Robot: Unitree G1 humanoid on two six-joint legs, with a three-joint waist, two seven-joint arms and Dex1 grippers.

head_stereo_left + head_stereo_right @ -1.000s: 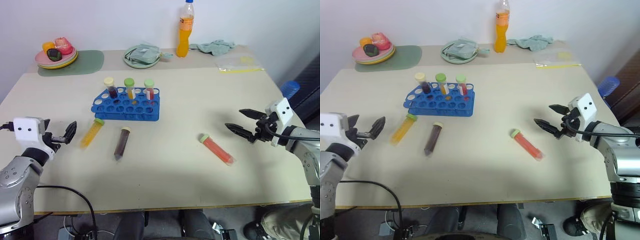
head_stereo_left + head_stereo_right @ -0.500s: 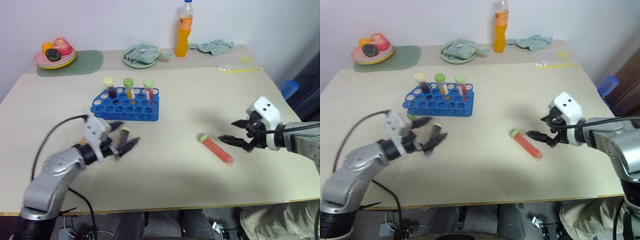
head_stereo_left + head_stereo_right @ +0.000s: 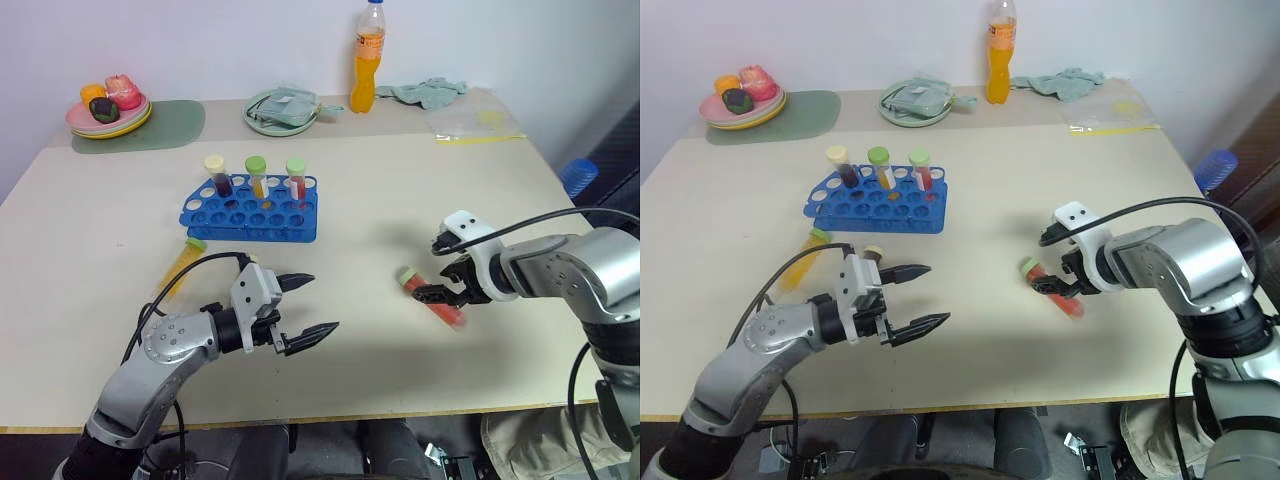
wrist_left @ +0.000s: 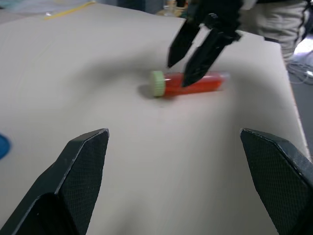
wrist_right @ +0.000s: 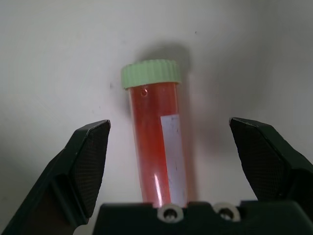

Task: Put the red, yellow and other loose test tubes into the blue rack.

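Red tube [image 5: 159,142] is lying between the spread right gripper [image 5: 166,161] fingers, untouched; left gripper [image 3: 305,310], gaping empty, at nine o'clock.

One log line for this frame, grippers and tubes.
right gripper: open, fingers astride red tube | left gripper: open, empty | blue rack: three tubes

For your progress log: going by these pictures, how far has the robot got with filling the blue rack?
Done: three capped tubes stand in the blue rack.
In hand: the right gripper, open, straddles the red tube lying on the table; not yet gripped.
Left: the red tube, the yellow and dark brown tubes lying near the rack. The left gripper is open, empty.
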